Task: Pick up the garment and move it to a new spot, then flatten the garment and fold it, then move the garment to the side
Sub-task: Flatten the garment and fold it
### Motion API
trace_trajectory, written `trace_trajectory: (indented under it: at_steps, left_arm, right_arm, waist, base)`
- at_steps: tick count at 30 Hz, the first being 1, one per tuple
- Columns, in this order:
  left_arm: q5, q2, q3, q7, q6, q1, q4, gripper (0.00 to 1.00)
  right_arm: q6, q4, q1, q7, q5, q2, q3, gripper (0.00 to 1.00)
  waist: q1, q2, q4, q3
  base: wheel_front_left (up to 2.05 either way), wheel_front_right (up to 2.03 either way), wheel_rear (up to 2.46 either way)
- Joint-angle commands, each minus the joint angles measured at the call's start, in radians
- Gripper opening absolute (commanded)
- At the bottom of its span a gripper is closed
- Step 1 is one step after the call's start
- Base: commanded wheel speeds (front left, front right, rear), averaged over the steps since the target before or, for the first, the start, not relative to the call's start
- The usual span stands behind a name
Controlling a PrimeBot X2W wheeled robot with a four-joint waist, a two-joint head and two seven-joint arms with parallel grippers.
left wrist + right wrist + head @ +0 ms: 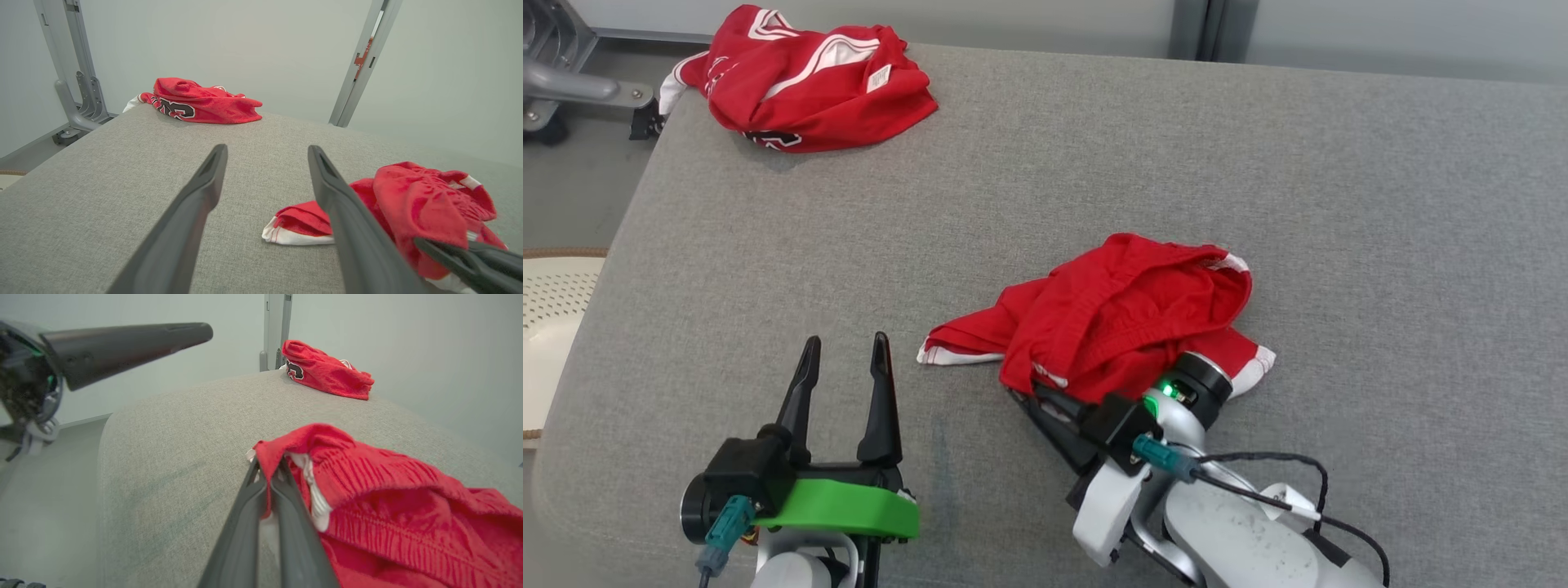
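A red garment (pixel 1131 314) lies crumpled right of centre on a grey cloth-covered table (pixel 1176 147). The right gripper (pixel 1027 394) meets its near edge, fingertips hidden under the cloth. At lower left the left gripper (pixel 845 339) points up the frame, fingers spread, apart from the garment. A red-and-white garment (pixel 809 77) sits bunched at the far left corner.

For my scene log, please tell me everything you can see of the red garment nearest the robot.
The red garment lies crumpled in a heap on the gray padded surface, close to the robot. It looks like thin sports cloth, red with white trim at the hems and a gathered band like an elastic waist. One hem lies flat toward the robot's left. The right claw is shut on a fold at its near edge; the open left claw stands apart.
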Motion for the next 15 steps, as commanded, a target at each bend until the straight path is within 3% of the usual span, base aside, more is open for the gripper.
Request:
trace_trajectory:
  at_steps: [1,8,15]
  left_arm:
    - [-0.009,0.001,-0.002,-0.001,0.006,-0.013,0.001,1.0]
    - [-0.004,0.001,-0.006,-0.001,0.009,-0.002,0.004,1.0]
    - [0.022,0.001,-0.007,-0.001,-0.004,0.021,-0.014,1.0]
  right_arm:
    - [-0.001,0.016,-0.012,-0.003,0.005,-0.002,0.026,1.0]
    - [-0.001,-0.007,-0.009,-0.003,0.083,-0.003,0.081,1.0]
    - [-0.001,-0.086,0.052,-0.003,0.068,-0.003,-0.005,1.0]
  waist:
    - [0.0,0.0,0.008,0.009]
    - [0.0,0.0,-0.031,-0.011]
    - [0.0,0.0,-0.102,-0.054]
  base:
    - [0.0,0.0,0.0]
    - [0.0,0.0,0.0]
    - [0.0,0.0,0.0]
